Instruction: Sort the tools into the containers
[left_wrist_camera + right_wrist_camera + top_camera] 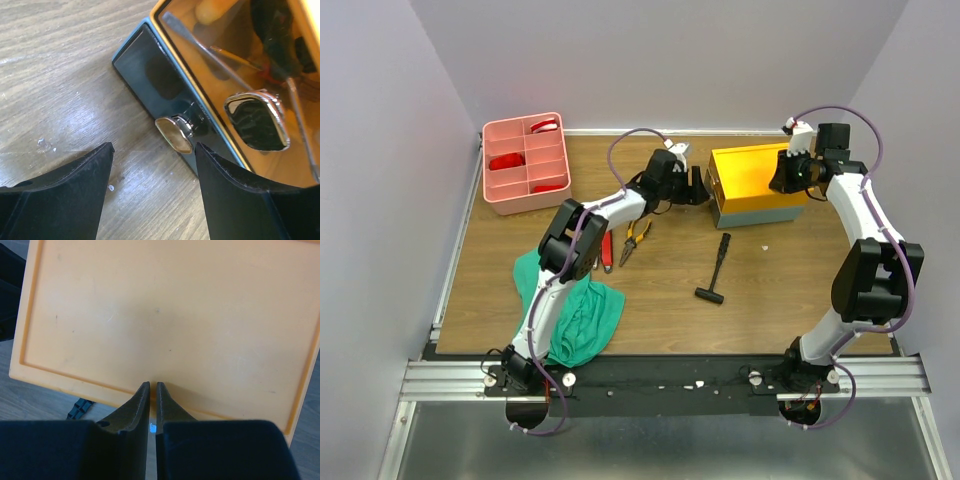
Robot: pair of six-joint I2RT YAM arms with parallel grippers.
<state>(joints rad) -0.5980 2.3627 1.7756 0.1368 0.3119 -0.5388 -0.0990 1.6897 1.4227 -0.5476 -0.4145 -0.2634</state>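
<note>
The toolbox (760,185), yellow lid on a grey base, stands at the back right of the table. My left gripper (696,188) is open and empty at its left end. In the left wrist view its jaws (154,150) stand wide apart just short of the lower chrome knob (175,134). Screwdriver shafts (200,45) show through the clear orange front. My right gripper (788,176) is shut, its tips (150,385) resting on the yellow lid (165,315) near its edge. Red pliers (607,250), orange pliers (635,238) and a black hammer (717,268) lie on the table. The pink tray (525,204) holds red-handled tools (507,160).
A green cloth (570,305) lies at the front left, under the left arm. Grey walls close in the table on the left, back and right. A metal rail (660,375) runs along the near edge.
</note>
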